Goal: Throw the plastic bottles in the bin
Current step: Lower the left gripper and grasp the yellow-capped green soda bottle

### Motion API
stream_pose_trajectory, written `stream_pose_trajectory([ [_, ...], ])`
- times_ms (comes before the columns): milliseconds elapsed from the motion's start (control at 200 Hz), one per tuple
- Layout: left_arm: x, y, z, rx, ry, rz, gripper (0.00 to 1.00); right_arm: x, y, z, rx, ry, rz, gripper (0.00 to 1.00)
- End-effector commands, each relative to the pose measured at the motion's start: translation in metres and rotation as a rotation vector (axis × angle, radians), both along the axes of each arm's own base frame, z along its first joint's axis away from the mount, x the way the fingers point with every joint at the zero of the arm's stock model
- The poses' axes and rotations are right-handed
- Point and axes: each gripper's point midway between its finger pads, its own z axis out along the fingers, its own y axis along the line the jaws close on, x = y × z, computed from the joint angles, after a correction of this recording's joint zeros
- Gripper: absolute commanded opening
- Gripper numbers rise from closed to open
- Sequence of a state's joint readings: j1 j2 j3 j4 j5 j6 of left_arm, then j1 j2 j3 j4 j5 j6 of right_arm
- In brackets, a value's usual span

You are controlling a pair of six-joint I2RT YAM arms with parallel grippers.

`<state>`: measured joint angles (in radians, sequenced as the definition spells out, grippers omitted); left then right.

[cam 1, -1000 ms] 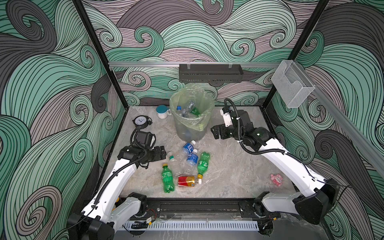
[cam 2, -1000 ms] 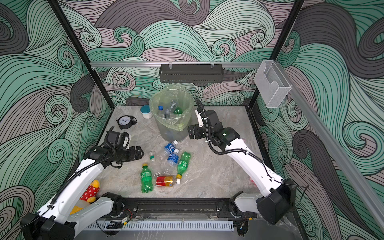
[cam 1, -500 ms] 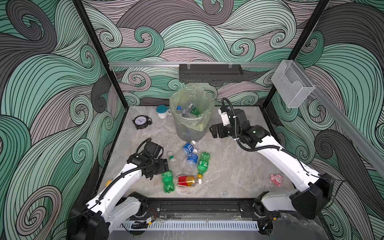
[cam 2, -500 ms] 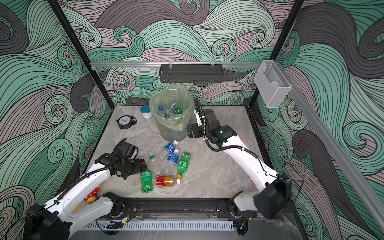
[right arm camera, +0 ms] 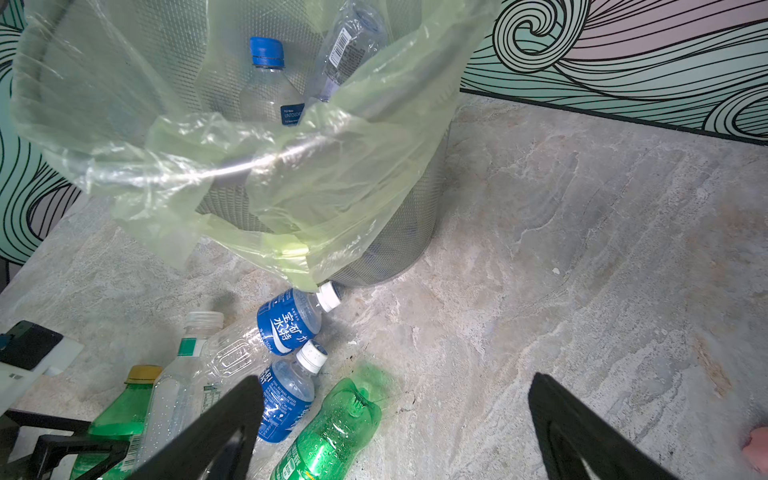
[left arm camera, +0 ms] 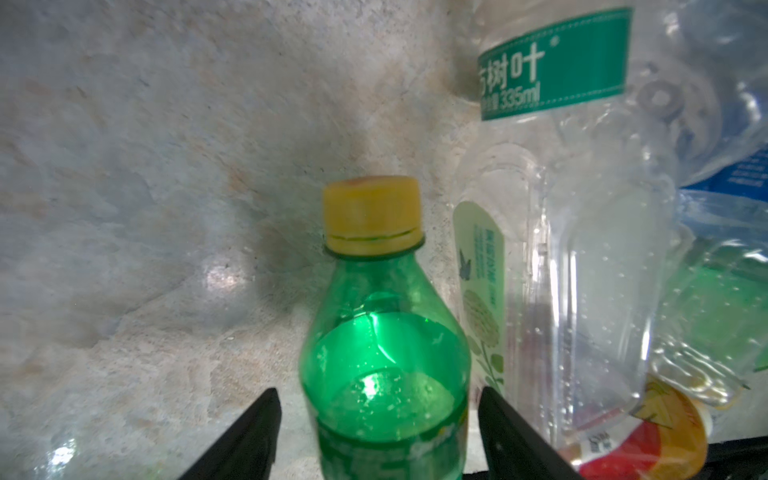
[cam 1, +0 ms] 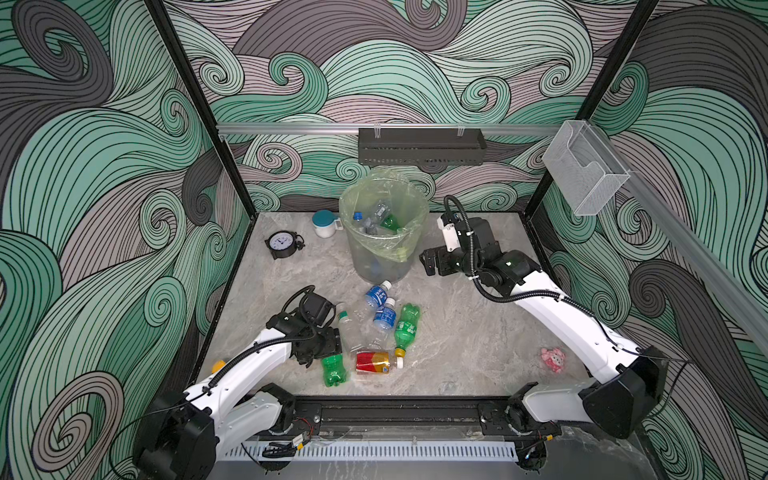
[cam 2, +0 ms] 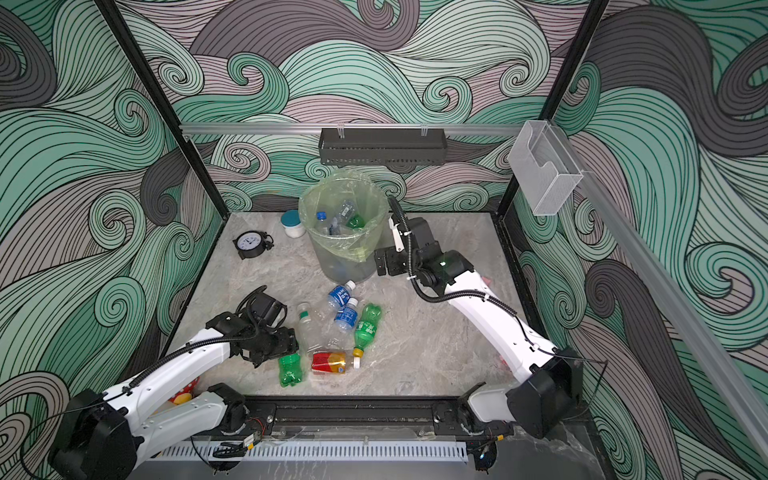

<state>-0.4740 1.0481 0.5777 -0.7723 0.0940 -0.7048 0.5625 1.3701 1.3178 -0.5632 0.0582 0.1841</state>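
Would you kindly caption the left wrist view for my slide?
Open left gripper straddling a green plastic bottle with yellow cap lying on the grey marbled tabletop.

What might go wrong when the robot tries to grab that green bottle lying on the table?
1. The left end effector straddles the green bottle on its round, slick body, so it may squirt out when squeezed.
2. The clear bottle lies right beside it, so the end effector might catch or nudge that one too.
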Motion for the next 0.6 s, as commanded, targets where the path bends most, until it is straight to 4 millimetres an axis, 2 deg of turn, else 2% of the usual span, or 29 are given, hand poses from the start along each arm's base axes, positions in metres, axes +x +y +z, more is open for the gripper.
stream_pose_trajectory([
  [0, 0.003, -0.005, -0.006, -0.014, -0.003, 0.003, 0.73, 0.002, -0.004, 0.007, 0.003, -0.028, -0.018, 1.0],
  [400, 0.001, -0.009, -0.025, -0.001, 0.035, -0.01, 0.51, -0.004, -0.01, 0.004, -0.004, -0.025, -0.026, 1.0],
  [480, 0.004, -0.004, -0.021, 0.024, 0.017, 0.001, 0.46, -0.005, -0.013, 0.002, -0.006, -0.024, -0.031, 1.0],
  [595, 0.012, 0.005, -0.002, 0.072, -0.048, 0.019, 0.43, -0.006, -0.014, 0.002, -0.009, -0.024, -0.032, 1.0],
])
